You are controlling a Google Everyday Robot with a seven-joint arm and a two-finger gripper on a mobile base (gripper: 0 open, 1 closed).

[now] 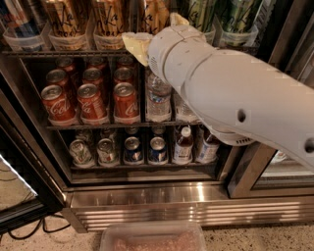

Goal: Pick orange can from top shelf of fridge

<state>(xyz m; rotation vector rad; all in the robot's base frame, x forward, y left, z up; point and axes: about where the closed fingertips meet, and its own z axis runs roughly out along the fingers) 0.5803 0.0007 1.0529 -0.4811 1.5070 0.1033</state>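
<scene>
Three tall golden-orange cans with dark script stand in clear trays on the top shelf (pixel 73 52) of the fridge (pixel 162 195). They are the left can (pixel 66 19), the middle can (pixel 110 17) and the right can (pixel 153 13). My gripper (pixel 156 32), with pale yellow tips, is at the right orange can, reaching in from the right on a thick white arm (pixel 235 93). The arm hides the lower part of that can and the shelf rail behind it.
Green cans (pixel 201 12) stand right of the orange ones and a blue can (pixel 17 19) stands at far left. Red cola cans (pixel 91 100) and water bottles (pixel 158 98) fill the middle shelf. Small cans and bottles (pixel 142 149) fill the bottom. The fridge door (pixel 19 191) hangs open at left. A plastic tray (pixel 152 238) lies on the floor.
</scene>
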